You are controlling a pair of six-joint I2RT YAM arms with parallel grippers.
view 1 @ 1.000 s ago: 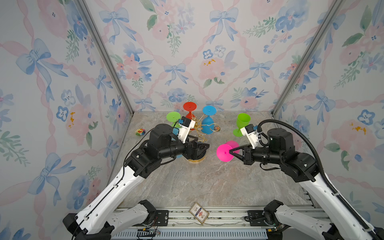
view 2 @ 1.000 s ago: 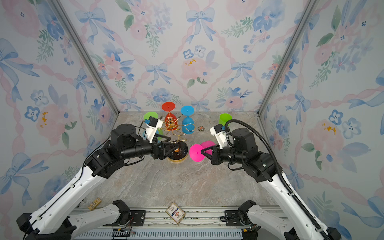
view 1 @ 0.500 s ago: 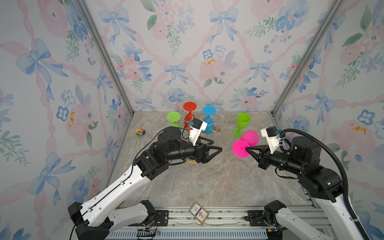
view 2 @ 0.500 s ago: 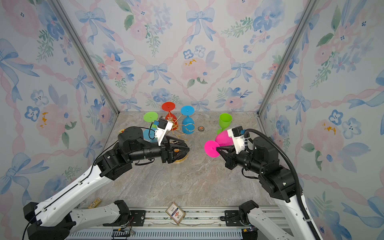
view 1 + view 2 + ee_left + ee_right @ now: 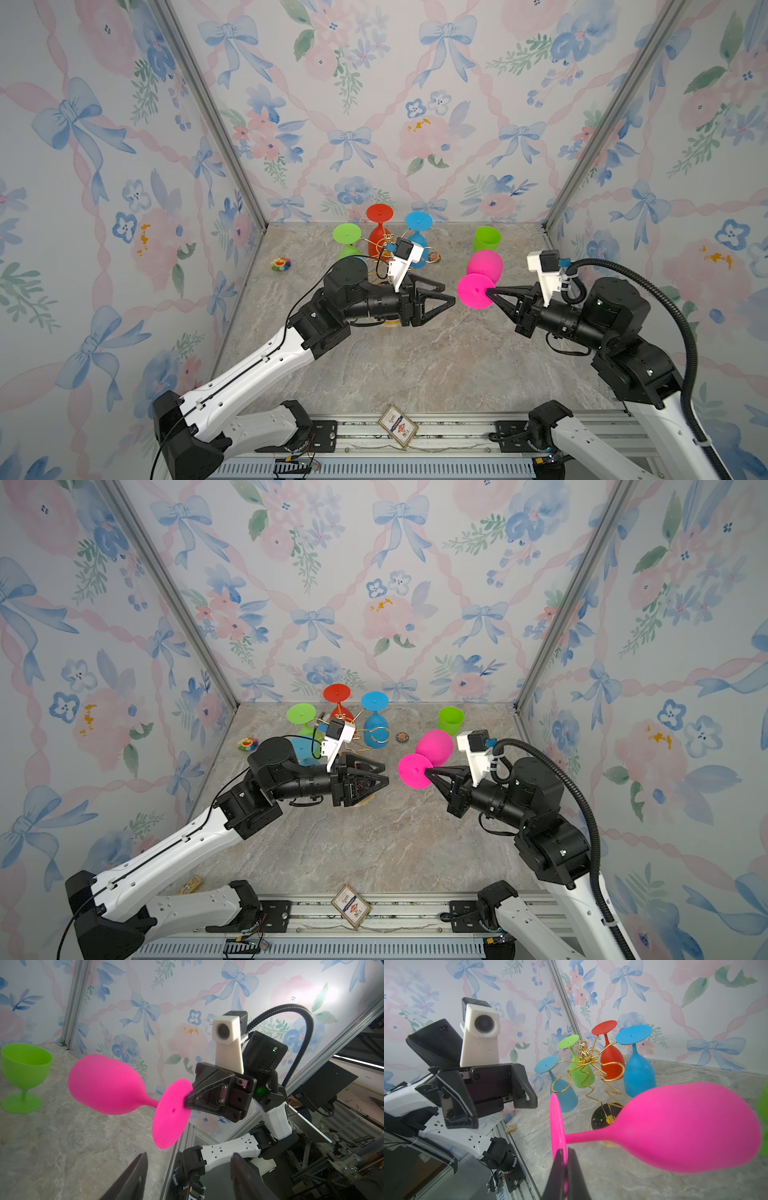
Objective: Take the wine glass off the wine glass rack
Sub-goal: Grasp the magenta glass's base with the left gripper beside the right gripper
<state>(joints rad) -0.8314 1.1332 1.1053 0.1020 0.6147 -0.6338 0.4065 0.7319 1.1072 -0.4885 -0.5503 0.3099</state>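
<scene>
right claw [image 5: 489,292] grips wine glass [image 5: 484,264], card [image 5: 397,427] illegible

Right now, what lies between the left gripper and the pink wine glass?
Nothing. Only open air above the tabletop separates the left gripper from the foot of the pink wine glass; both top views and the left wrist view show it.

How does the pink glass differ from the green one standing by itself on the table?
The pink glass lies sideways in the air, its foot pinched by the right gripper; the green glass stands upright on the table, untouched. Pink's bowl is a long egg shape; green's is a shorter, wide-open cup. Both are stemmed and off the rack.
</scene>
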